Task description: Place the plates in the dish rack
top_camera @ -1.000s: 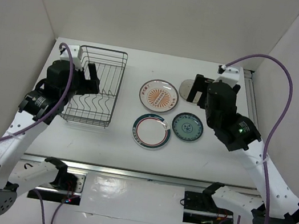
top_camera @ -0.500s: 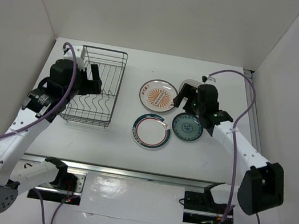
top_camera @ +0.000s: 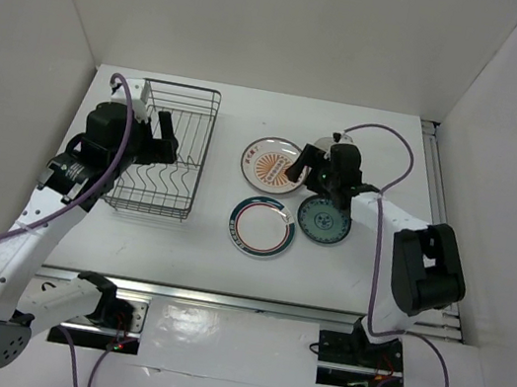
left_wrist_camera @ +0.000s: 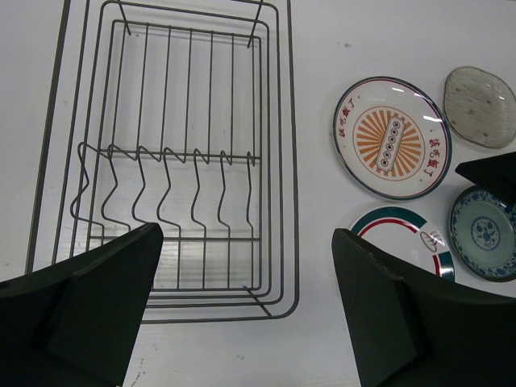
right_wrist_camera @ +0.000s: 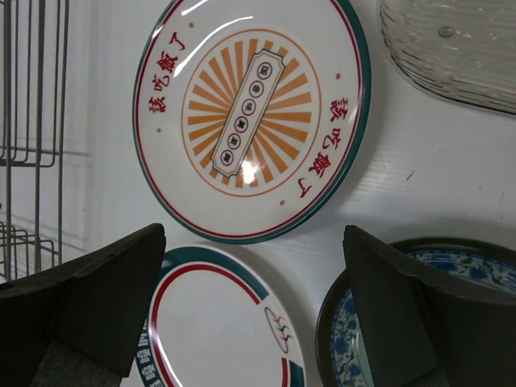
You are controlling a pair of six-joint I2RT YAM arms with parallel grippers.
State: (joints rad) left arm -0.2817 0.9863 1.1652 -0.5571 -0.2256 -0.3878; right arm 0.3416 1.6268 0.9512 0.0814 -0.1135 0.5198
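I am hovering the right gripper (right_wrist_camera: 254, 314), jaws released and empty, above the orange plate (right_wrist_camera: 250, 121) lying flat at three o'clock of the dish rack (top_camera: 183, 87); left gripper (left_wrist_camera: 246, 266) hanging open over the rack; next, lowering to pinch the plate's rim

You have four plates (top_camera: 261, 226) to count. One is white with an orange sun (left_wrist_camera: 393, 138). One is white with red and green rings (left_wrist_camera: 401, 239). One is a blue plate (left_wrist_camera: 484, 232). One is a small grey plate (left_wrist_camera: 480, 106). No two of them look the same. You have one dish rack (top_camera: 183, 87), made of dark wire. You have two robot arms, a left arm (top_camera: 26, 233) and a right arm (top_camera: 426, 263). There is one white table (top_camera: 178, 250) under them all.
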